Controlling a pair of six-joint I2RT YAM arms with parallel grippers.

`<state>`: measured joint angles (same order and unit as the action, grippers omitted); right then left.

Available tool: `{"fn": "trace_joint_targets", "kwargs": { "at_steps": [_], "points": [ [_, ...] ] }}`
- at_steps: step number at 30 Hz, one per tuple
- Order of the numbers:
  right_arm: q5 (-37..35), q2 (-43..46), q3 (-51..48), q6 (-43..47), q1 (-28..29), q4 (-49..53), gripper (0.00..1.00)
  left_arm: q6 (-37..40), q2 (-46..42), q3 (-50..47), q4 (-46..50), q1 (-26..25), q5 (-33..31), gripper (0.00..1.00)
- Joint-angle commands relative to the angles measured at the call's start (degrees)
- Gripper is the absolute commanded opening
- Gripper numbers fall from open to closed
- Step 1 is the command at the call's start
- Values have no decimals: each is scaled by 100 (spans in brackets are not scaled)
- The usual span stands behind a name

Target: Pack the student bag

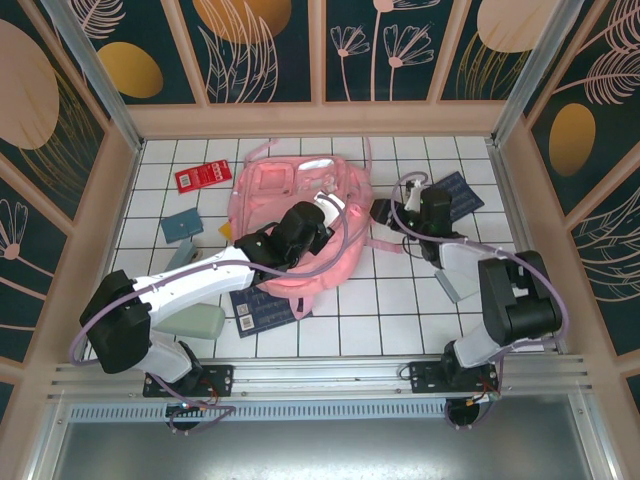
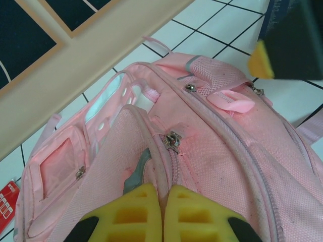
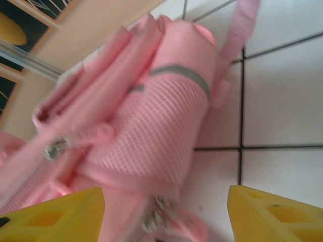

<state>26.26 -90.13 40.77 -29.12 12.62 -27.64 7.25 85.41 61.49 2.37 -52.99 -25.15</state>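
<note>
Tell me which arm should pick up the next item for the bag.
Probably right: the right gripper is open and free beside the bag, near the blue book; the left gripper is shut on the bag's fabric.

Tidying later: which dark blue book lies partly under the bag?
The barcoded dark blue book at the student bag's near edge; the other book lies further right.

student bag (image 1: 268, 190): pink, grey strips | table (image 1: 400, 300): white tiles, dark grid | card (image 1: 203, 177): red
</note>
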Motion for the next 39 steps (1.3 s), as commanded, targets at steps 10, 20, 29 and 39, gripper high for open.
{"fn": "trace_joint_targets", "kwargs": {
  "at_steps": [10,20,29,39],
  "points": [
    [1049,-1495,1439,-867,-131,187,64,149,-239,93,-694,2,238,0],
    [866,-956,1029,-1016,-199,-92,0,381,-263,48,-750,-3,-524,0],
    [292,475,246,-917,-149,23,0,505,-39,128,-857,379,-1446,0],
    [-617,805,-514,-814,679,-54,0,234,616,83,-913,728,-1372,0]
  ]
}}
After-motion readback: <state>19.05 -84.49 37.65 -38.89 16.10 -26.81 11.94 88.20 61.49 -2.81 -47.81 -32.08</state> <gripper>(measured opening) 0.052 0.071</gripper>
